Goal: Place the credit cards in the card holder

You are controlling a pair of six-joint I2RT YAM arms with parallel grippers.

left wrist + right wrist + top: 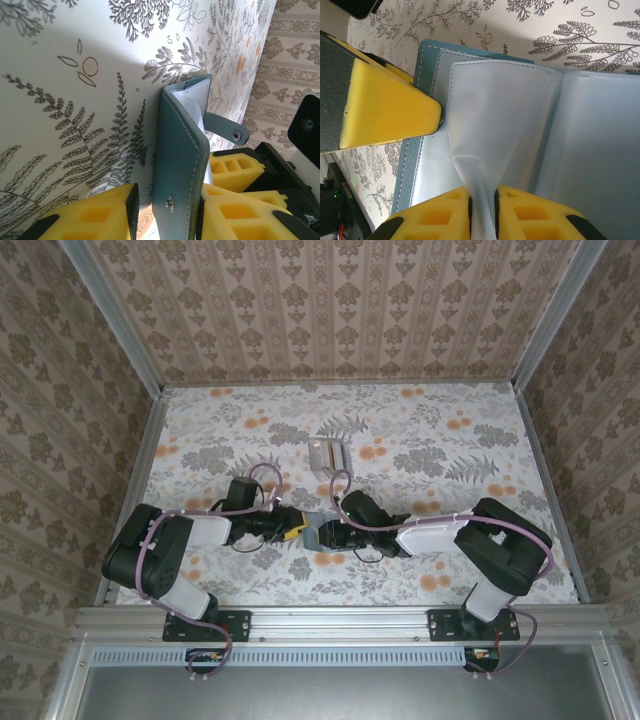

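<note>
Teal cover upright and on edge, the card holder [182, 165] was clamped between the yellow fingers of the left gripper [167, 214], its snap tab hanging loose on the far side. The right gripper [482, 216] faced it from the opposite side, its two pads pinched together on a clear sleeve [495, 125] pulled out from the opened holder, with more pale pockets fanned out beside it. In the overhead view the two grippers met nose to nose near the front middle of the table [450, 440], the holder between them.

The credit cards [327, 453] stood in a small clear box on the table farther from the arm bases, well apart from both grippers and almost straight beyond the holder. The right gripper sat slightly nearer that box. The box's long axis could not be made out. Since both grippers were occupied, one would probably need to release before a card could be fetched, most likely the right.
</note>
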